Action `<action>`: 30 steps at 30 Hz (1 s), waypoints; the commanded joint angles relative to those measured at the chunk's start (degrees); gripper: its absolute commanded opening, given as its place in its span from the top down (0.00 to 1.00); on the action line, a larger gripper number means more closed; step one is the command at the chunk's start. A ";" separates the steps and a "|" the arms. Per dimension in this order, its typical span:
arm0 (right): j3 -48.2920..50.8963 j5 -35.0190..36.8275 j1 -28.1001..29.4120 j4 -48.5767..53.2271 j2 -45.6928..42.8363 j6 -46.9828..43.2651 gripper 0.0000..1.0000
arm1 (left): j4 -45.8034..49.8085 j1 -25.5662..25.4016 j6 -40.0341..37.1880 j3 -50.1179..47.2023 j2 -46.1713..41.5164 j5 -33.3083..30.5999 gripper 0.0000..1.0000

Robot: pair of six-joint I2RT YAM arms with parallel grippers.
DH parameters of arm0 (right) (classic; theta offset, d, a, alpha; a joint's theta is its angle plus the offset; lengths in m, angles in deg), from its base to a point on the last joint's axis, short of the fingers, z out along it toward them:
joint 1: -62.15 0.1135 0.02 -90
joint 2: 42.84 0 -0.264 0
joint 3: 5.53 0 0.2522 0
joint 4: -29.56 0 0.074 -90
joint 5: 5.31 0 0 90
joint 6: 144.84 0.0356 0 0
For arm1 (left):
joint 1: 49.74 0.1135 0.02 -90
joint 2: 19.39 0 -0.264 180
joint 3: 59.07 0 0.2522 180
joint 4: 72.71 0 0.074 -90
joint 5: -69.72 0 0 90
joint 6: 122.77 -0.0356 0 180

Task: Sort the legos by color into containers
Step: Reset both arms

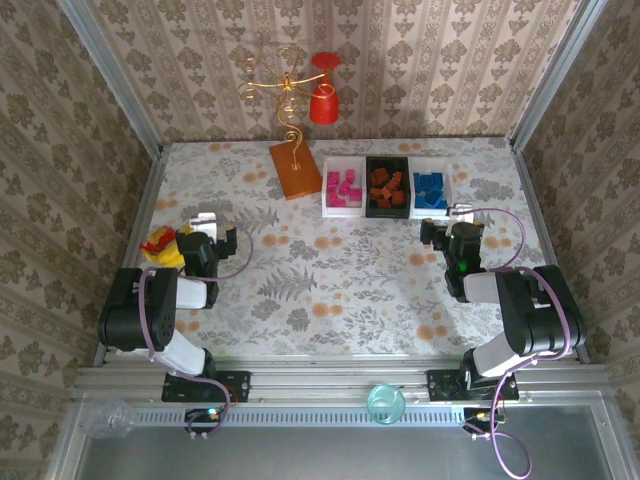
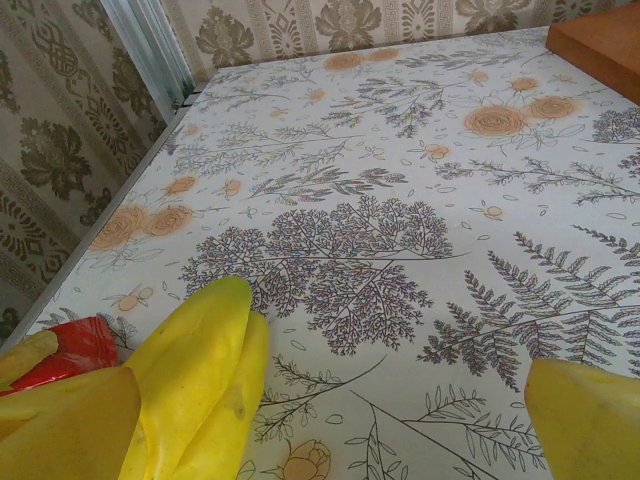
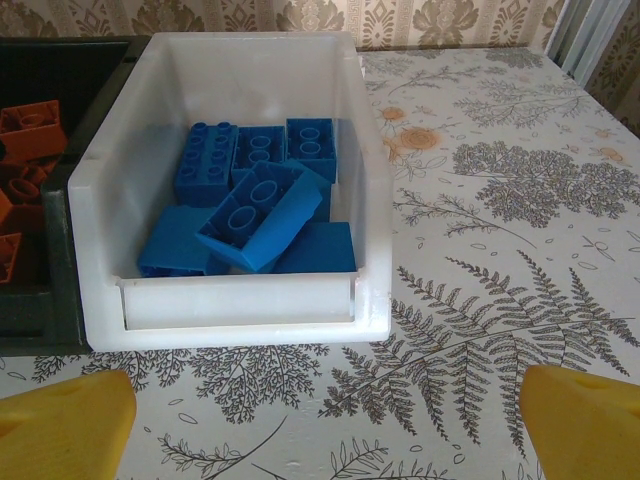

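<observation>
Yellow fingertips (image 3: 60,425) of the right gripper (image 3: 320,435) occupy the lower corners of the right wrist view. I read the jaws as spread wide, with nothing between them but bare table. Directly ahead stands a white bin (image 3: 372,200) holding the blue legos (image 3: 255,205), piled loosely. A black bin (image 3: 60,260) touches its left wall and holds the orange-brown legos (image 3: 25,130).

On the left wrist view, the left gripper (image 2: 320,445) is likewise spread wide and grips nothing. A banana toy (image 2: 205,370), yellow with a red part, lies at lower left, just beside the left-hand fingertip (image 2: 60,430). The other fingertip stands well apart from it. An orange board corner (image 2: 600,45) shows at upper right.

From the top view I note:
- Three containers (image 1: 326,190) stand in one row, touching, right of centre in the upper half of the table (image 1: 330,280).
- Pink legos (image 1: 345,188) fill the left white one, orange-brown the black middle one, and blue the right white one.
- The right gripper (image 1: 447,222) sits just below the blue bin.
- The left gripper (image 1: 215,230) sits at centre left, beside the banana toy.
- The orange board stands left of the bins, carrying a gold wire stand (image 1: 285,90) with a red cup (image 1: 323,100).
- I see no legos loose on the table.
</observation>
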 commanded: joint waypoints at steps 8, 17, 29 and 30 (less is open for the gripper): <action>0.41 -0.30 -0.19 -2.24 0.15 -0.32 0.00 | -1.66 -0.19 -1.49 0.62 0.42 -0.70 0.00; 0.42 -0.27 -0.19 -2.27 0.14 -0.32 0.00 | -1.72 -0.19 -1.50 0.61 0.42 -0.72 0.00; 0.41 -0.28 -0.19 -2.27 0.15 -0.32 0.00 | -0.48 0.53 -1.14 1.06 0.31 0.78 0.00; 0.42 -0.29 -0.13 -2.27 0.14 -0.30 0.00 | -0.51 0.51 -1.12 1.06 0.33 0.76 0.00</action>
